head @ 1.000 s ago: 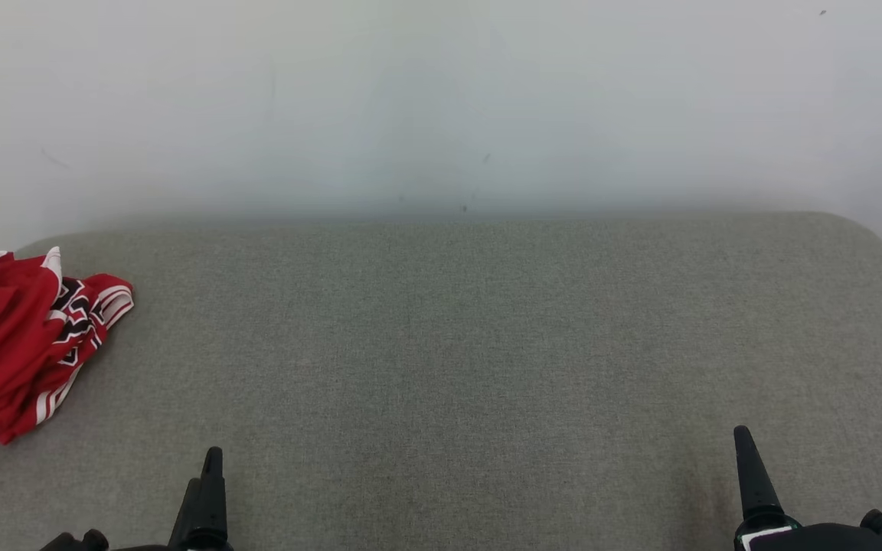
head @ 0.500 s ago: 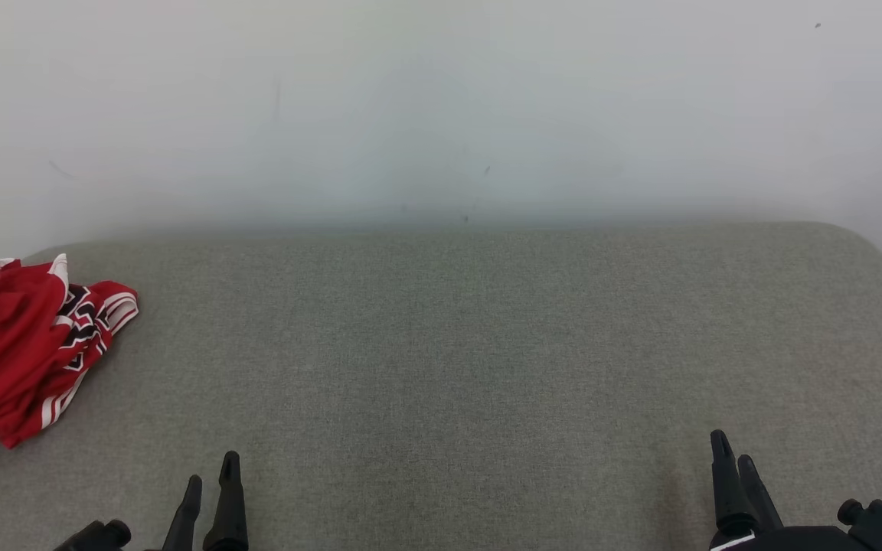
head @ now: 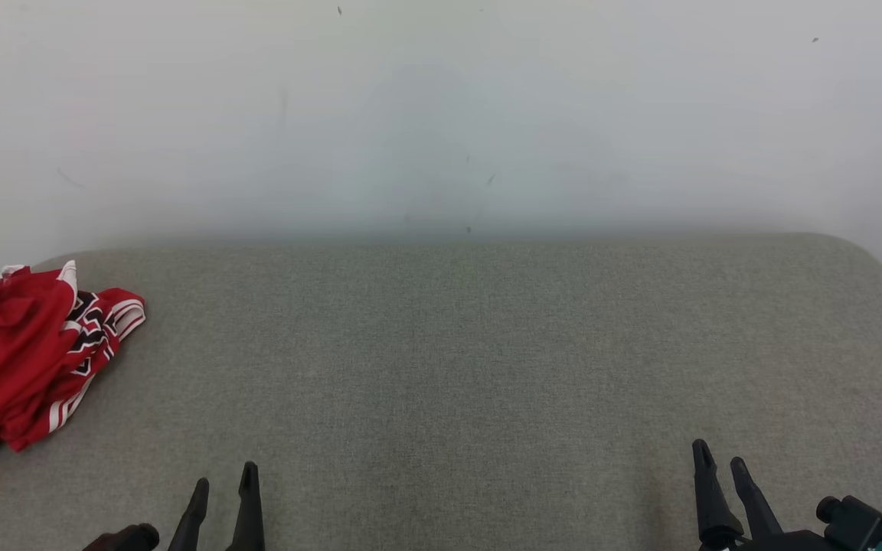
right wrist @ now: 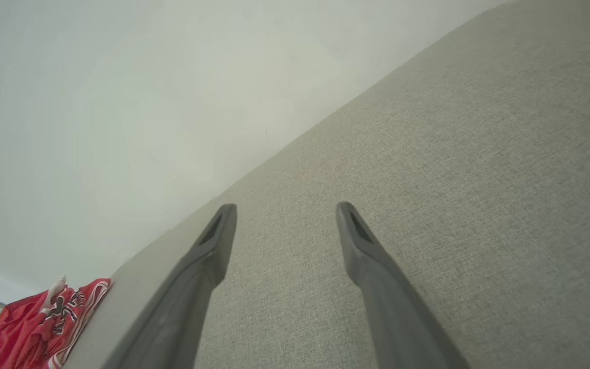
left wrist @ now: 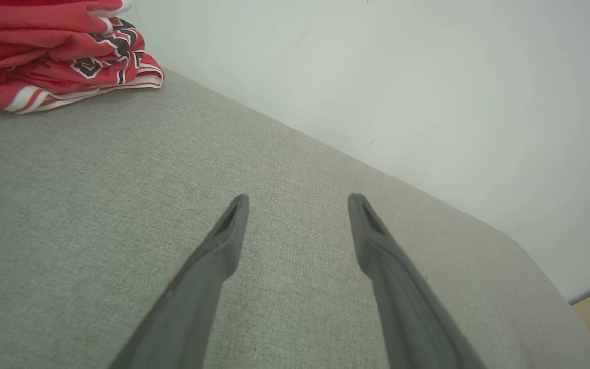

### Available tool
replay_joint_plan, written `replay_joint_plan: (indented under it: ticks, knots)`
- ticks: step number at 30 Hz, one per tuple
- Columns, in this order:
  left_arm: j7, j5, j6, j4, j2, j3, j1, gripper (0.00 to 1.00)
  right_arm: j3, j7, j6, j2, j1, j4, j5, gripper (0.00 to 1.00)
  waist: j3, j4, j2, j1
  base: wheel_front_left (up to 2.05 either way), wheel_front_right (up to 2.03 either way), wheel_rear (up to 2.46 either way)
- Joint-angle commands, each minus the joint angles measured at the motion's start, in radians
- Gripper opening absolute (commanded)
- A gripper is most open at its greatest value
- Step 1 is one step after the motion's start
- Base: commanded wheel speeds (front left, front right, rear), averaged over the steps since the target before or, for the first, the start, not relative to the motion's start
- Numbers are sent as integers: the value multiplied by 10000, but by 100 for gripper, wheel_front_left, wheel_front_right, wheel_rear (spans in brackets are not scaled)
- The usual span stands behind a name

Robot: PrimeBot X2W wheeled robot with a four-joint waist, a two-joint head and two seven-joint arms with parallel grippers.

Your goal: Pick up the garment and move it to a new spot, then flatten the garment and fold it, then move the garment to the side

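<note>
While the garment (head: 27,360) lies crumpled at nine o'clock on the edge of the cushion (head: 472,367), well apart from the left gripper (head: 224,474) and right gripper (head: 718,453) (both parted, empty), a shallow pinch might nudge it overboard.

Red garment (head: 20,360) with white-black trim, grey-green cushion (head: 472,367)

Grey fabric surface (head: 472,367) (rounded corners) against white wall (head: 441,115).
</note>
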State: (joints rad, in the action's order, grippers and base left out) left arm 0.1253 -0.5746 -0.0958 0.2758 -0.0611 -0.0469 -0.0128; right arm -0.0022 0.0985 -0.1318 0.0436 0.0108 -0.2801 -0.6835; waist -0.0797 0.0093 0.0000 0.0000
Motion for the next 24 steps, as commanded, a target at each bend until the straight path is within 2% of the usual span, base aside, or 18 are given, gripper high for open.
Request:
replay_joint_plan:
  ticks: [1,24]
  knots:
    - [126,385,53,-134,-55,-40,74,100,-3,105,11,63,19,72,355,100,-36,7,0,0,0,0,0]
    - [708,2680,462,-200,-89,-536,598,100,92,395,14,76,387,94,2633,100,-510,27,0,0,0,0,0]
